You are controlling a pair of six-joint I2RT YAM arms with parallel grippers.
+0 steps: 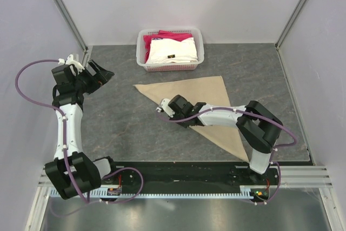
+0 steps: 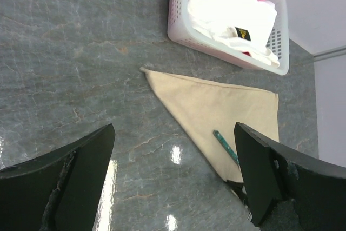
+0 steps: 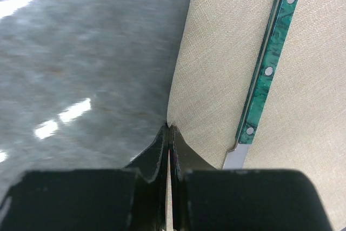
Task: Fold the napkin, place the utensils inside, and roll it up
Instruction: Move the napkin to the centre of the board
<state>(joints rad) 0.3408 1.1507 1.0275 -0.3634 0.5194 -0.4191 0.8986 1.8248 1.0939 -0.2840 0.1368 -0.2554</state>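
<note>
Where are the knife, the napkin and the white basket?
knife [image 3: 270,60]: right wrist view, on the green handle.
napkin [image 1: 203,91]: top view, bare middle of the cloth.
white basket [image 2: 178,20]: left wrist view, on its side wall.

The napkin [image 3: 216,63] is matt woven cloth — the knife [image 3: 268,63] glossy-handled with metal rivets — the table [image 3: 81,58] shiny, stone-like.
</note>
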